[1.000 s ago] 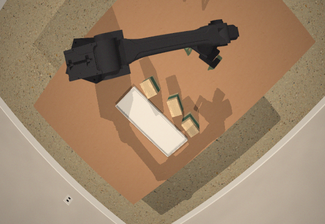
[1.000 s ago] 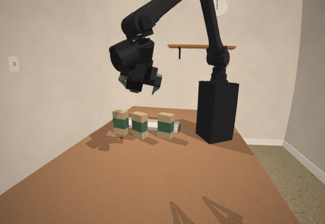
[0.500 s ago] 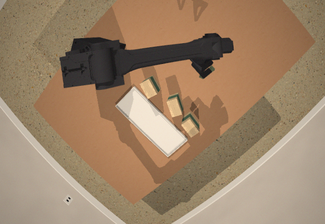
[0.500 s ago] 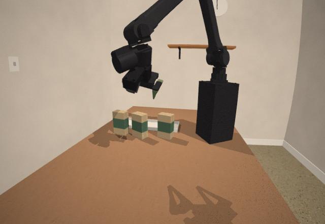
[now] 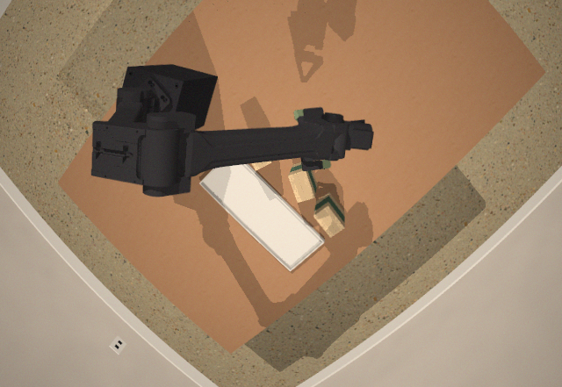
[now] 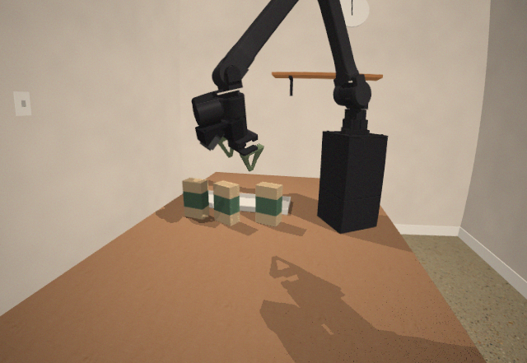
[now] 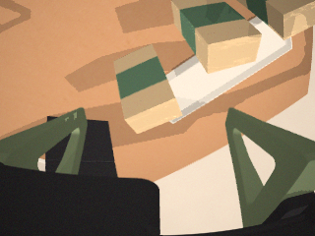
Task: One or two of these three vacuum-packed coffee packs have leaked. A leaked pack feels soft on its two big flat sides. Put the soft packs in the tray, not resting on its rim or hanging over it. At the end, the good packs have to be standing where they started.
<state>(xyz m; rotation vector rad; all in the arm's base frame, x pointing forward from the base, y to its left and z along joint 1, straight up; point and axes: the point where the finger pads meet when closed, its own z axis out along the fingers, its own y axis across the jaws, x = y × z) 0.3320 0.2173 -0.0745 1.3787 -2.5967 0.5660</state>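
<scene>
I've got the gripper (image 6: 240, 154) hanging in the air above the row of three coffee packs, fingers spread wide with nothing between them. On the exterior view the left pack (image 6: 195, 197), middle pack (image 6: 226, 202) and right pack (image 6: 268, 204) all stand upright on the brown table (image 6: 179, 290), green bands level, tall axis vertical, small gaps between neighbours. The white tray (image 5: 262, 212) lies just behind them, its long axis parallel to the row; I can't tell whether any pack touches its rim. From above, the arm (image 5: 254, 142) covers one pack, and two show beside the tray's long edge. There's broad open table on the near side of the packs, while the black pedestal (image 6: 351, 180) stands to the right.
</scene>
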